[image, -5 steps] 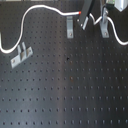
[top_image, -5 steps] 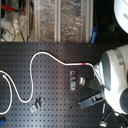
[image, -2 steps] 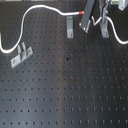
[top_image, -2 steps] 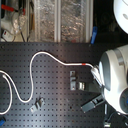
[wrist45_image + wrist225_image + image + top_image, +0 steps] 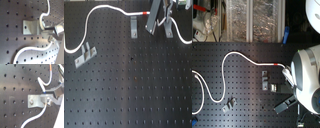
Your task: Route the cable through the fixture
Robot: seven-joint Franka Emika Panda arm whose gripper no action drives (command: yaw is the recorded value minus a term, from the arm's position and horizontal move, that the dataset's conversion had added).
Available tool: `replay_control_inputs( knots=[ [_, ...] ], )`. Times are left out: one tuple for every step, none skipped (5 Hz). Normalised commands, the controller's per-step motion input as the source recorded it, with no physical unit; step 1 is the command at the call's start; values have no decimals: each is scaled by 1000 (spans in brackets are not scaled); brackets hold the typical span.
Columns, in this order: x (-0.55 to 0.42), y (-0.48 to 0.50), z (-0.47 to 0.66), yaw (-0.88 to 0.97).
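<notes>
The white cable (image 5: 110, 8) runs from the first exterior view's left edge up and across to its red band (image 5: 144, 11), then into my gripper (image 5: 158, 21). It also shows in the second exterior view (image 5: 225, 62). In both wrist views my gripper (image 5: 48, 97) (image 5: 51, 33) is shut on the cable (image 5: 42, 84), right beside a grey metal clip (image 5: 36, 100) (image 5: 30, 27) bolted to the board. A free length of cable (image 5: 30, 49) curves away past the fingers. The cable lies beside this clip, not in it.
Black perforated board (image 5: 134, 90). Three grey clips stand on it in the first exterior view: one at the left (image 5: 84, 55), one in the middle (image 5: 134, 27), one by the gripper (image 5: 168, 31). The white robot body (image 5: 308, 82) covers the second exterior view's right side.
The gripper and the held cable have shifted only slightly near the far clips. The rest of the cable and the clips stay where they were.
</notes>
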Motion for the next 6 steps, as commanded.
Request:
replay_control_inputs(
  knots=[
    [0, 0, 0, -60],
    [90, -88, 2, -146],
    [206, -190, 3, -180],
    [0, 0, 0, -83],
    [-43, -57, 0, -29],
    [-60, -230, 1, 0]
  ],
)
